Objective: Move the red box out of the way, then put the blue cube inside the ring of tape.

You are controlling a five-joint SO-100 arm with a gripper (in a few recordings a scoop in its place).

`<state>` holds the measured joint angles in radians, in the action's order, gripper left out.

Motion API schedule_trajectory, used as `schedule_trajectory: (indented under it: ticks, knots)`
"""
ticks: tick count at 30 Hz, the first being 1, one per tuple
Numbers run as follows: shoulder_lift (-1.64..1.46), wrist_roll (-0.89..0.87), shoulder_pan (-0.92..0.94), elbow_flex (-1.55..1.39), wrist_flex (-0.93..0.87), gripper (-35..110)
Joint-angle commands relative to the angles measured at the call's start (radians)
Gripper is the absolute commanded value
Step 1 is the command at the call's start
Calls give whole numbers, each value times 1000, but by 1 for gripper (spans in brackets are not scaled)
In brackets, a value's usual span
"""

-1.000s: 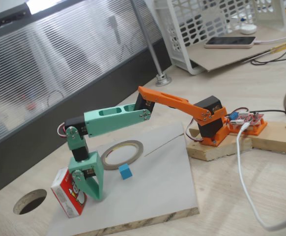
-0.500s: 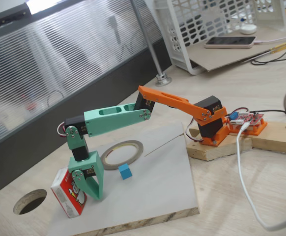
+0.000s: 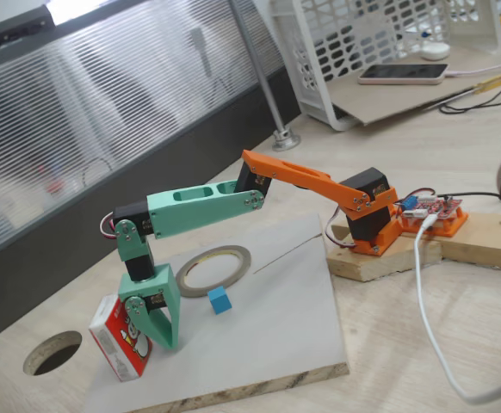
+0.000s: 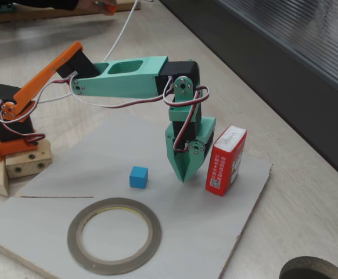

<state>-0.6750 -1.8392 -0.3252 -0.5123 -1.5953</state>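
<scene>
Hole in wood (image 3: pixel 52 352): nearest in one fixed view, front-left, off the board. Not the target; don't confuse w/ the tape.

Red box (image 3: pixel 120 336): upright at the board's (image 3: pixel 268 344) front-left corner, snowman face showing. In the other fixed view (image 4: pixel 225 160) it stands near the board's far-right edge.

Gripper (image 4: pixel 184 172): pointing down, tip at or near the board, right beside the box. Fingers look pressed together into one wedge, nothing between them. Side of the wedge is close to the box face, but contact vs hairline gap: can't tell.

Blue cube (image 3: pixel 220 300): sits free on the board, near the gripper's other side, between it and the tape. Also at (image 4: pixel 138 176).

Ring of tape (image 3: pixel 213 268): flat on the board just past the cube, centre empty. Also at (image 4: pixel 114 233).

Arm: green forearm (image 3: pixel 203 208) and orange upper link (image 3: pixel 306 182) reach back to the base on a wood block (image 3: pixel 380 258), far right.

Step, my read: box not pushed clear yet, cube step not started.

Risk 1: tall narrow box near the edge; a shove prob tips it or sends it off the board.

Risk 2: swinging toward the cube w/ the tip low could knock it away, since it's tiny and light.

Risk 3: a closed wedge can't pick; needs to spread before descending.
</scene>
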Motion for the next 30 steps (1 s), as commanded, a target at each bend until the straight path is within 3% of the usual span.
schedule_trajectory:
  ticks: [1, 7, 12, 14, 30]
  knots:
    - [-26, 5, -15, 11, -3, 0]
    - [-26, 9, -9, 25, 69, 0]
    - [-21, 6, -11, 124, 753, 0]
    - [-11, 6, -9, 106, 908, 0]
    - [-26, 5, -8, -34, 899, 0]
